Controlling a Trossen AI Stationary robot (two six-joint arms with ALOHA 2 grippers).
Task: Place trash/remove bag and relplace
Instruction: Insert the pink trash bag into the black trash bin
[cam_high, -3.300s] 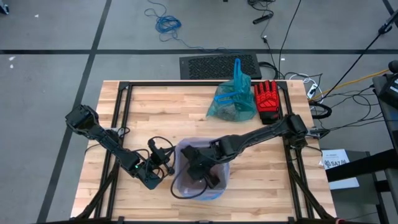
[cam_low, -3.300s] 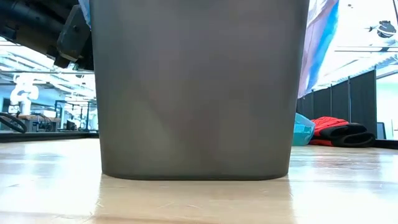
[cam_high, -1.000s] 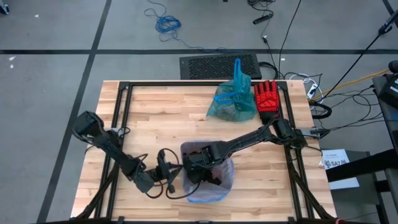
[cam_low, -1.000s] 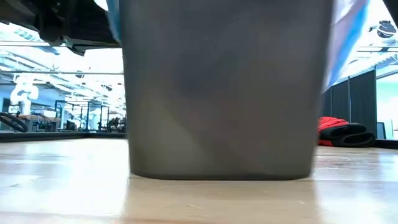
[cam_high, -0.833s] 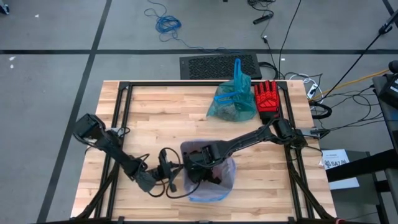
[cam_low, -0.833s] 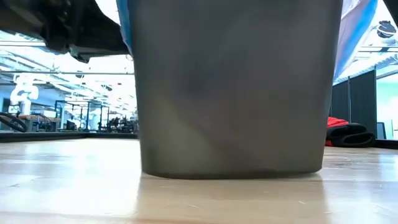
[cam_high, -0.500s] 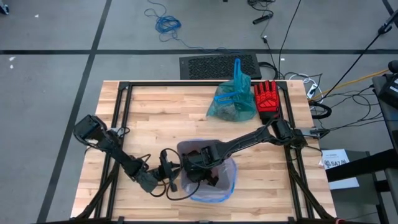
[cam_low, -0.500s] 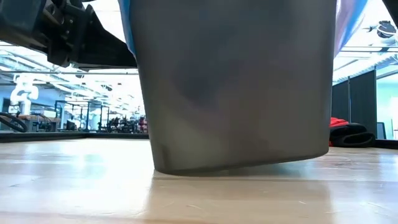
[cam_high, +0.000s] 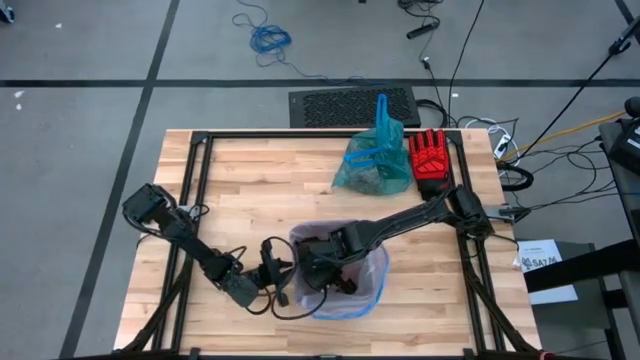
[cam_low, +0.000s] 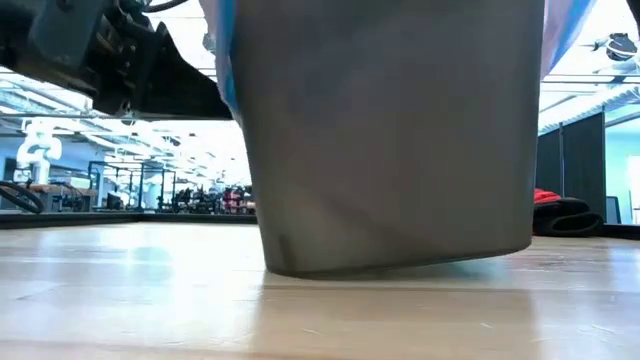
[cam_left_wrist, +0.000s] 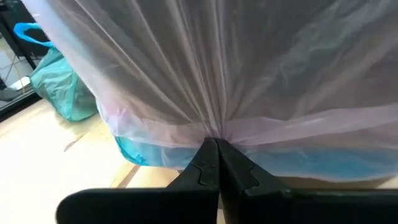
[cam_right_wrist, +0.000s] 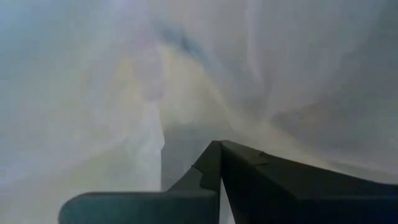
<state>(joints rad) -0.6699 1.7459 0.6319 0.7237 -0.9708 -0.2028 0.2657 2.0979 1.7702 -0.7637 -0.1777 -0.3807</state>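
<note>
A grey bin (cam_low: 400, 140) stands near the table's near edge, tipped, with its bottom right edge off the wood. A pale pink translucent bag (cam_high: 372, 285) with a blue edge (cam_left_wrist: 298, 163) lines it and hangs over its rim. My left gripper (cam_high: 287, 281) is at the bin's left side, shut on that pink film. My right gripper (cam_high: 322, 275) reaches down inside the bin, shut (cam_right_wrist: 221, 146), with pale film all around it. The teal-green bag (cam_high: 368, 165) lies bunched at the far side with dark contents, its loop handle (cam_high: 382, 108) pointing away. No loose trash shows. My left gripper pinches the pink bag's overhanging film (cam_left_wrist: 214, 127) between its two fingers, just above the blue edge, coming level from the table's left. The film is gathered at the pinch into taut pleats that fan out over the bin's wall. My right gripper is inside the lined bin; whether it touches the film cannot be told.
A red glove (cam_high: 430, 160) lies right of the teal-green bag, also seen low beside the bin as a red and black heap (cam_low: 562, 212). Black frame rails (cam_high: 195, 190) run along the table's sides. Bare wood (cam_high: 260, 190) lies between the bin and the far edge.
The bin has slid toward the table's right and tipped, its right bottom edge lifting off the wood while the left one stays down. My left gripper has followed it rightward, staying shut on the pink film. My right arm has shifted with the bin.
</note>
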